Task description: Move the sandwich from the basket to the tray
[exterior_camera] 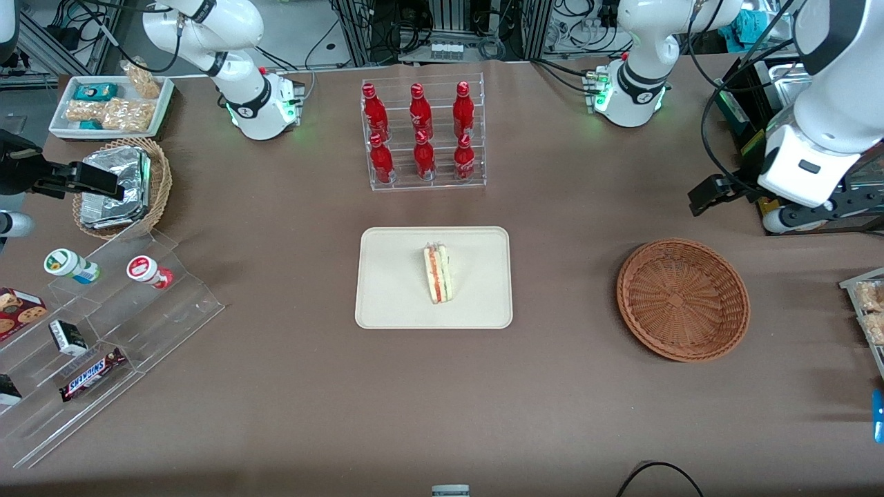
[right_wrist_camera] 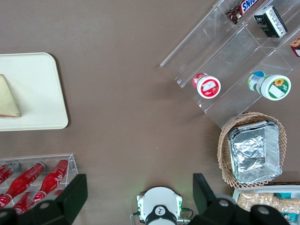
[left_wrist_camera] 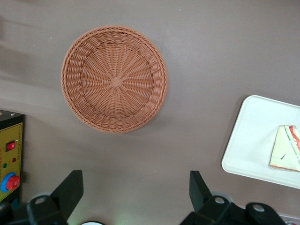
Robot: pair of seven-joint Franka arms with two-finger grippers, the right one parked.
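The sandwich [exterior_camera: 438,274] lies on its side on the cream-beige tray [exterior_camera: 387,304] at the table's middle, red and green layers showing. The reddish-brown wicker basket [exterior_camera: 682,299] sits toward the working arm's end and holds nothing. My left gripper [exterior_camera: 703,197] hangs raised above the table, farther from the front camera than the basket, open and empty. In the left wrist view the open gripper [left_wrist_camera: 135,179] is over bare table, apart from the basket [left_wrist_camera: 114,78], the tray [left_wrist_camera: 248,150] and the sandwich [left_wrist_camera: 286,150]. The right wrist view shows the tray [right_wrist_camera: 37,93] and a sandwich corner [right_wrist_camera: 7,101].
A clear rack of red bottles [exterior_camera: 423,134] stands farther back than the tray. Toward the parked arm's end are a tan basket with foil packets [exterior_camera: 121,186], a white snack tray [exterior_camera: 110,103] and a clear stepped stand [exterior_camera: 103,324]. A yellow control box [left_wrist_camera: 9,154] sits near the basket.
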